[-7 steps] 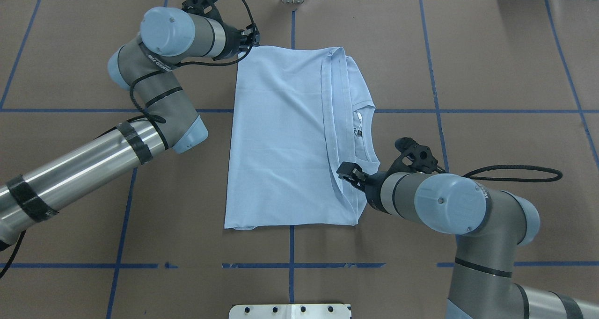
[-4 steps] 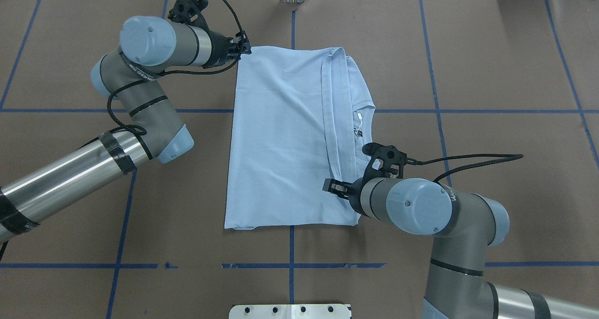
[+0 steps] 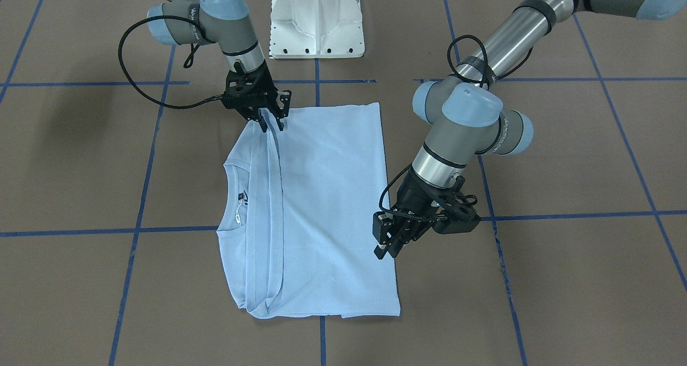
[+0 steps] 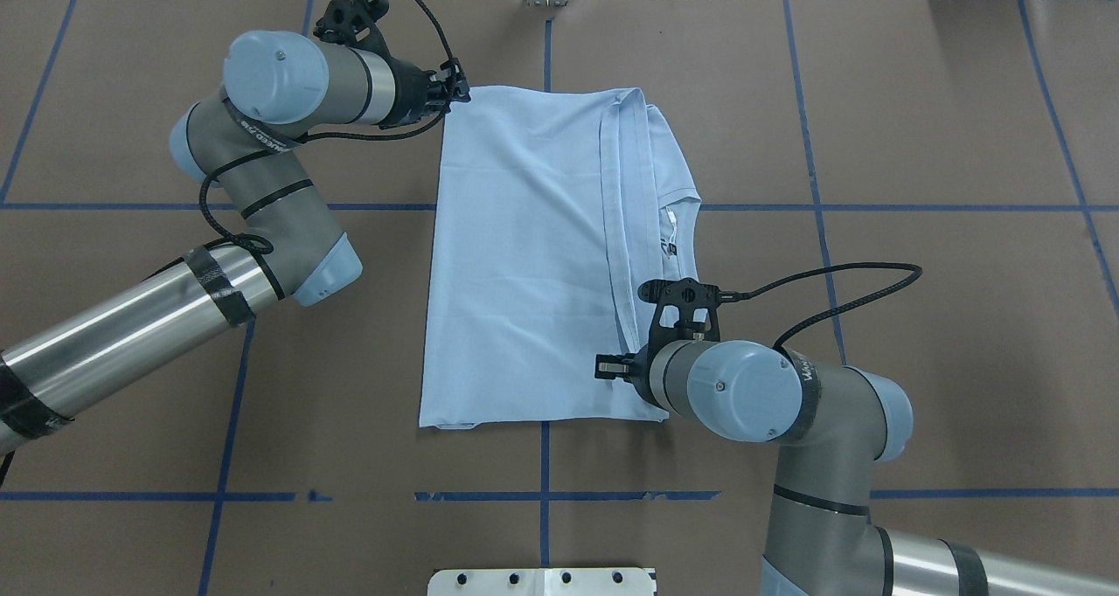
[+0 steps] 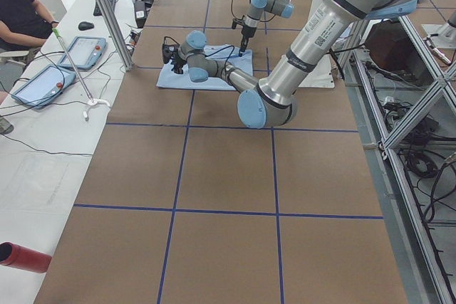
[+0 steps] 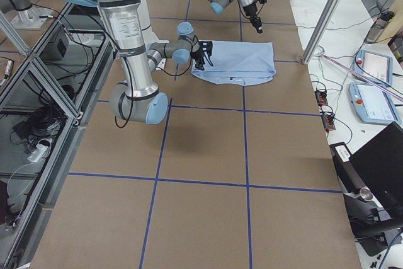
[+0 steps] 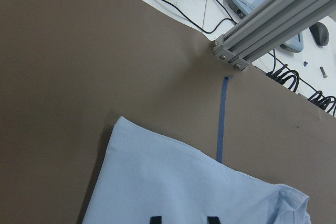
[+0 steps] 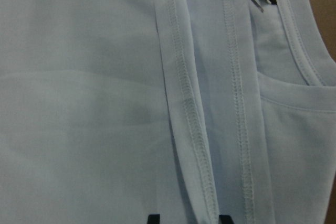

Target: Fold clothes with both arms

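Blue and already partly folded, the T-shirt (image 4: 524,255) lies flat in the middle of the brown table (image 4: 918,142), its neck and label (image 4: 671,220) toward the right. Within the last second the right gripper (image 4: 605,367) has slid left and nearer, down onto the doubled band beside the collar. Its fingers are spread and hold nothing. The left gripper (image 4: 461,87) drew back slightly and now waits at the far left corner, fingers likewise parted and empty. Only the right looks set to pinch for the next fold. Blue tape lines (image 4: 813,142) cross the table and the white pedestal base (image 3: 316,17) sits well apart. Only the arms' black cables loop close by.
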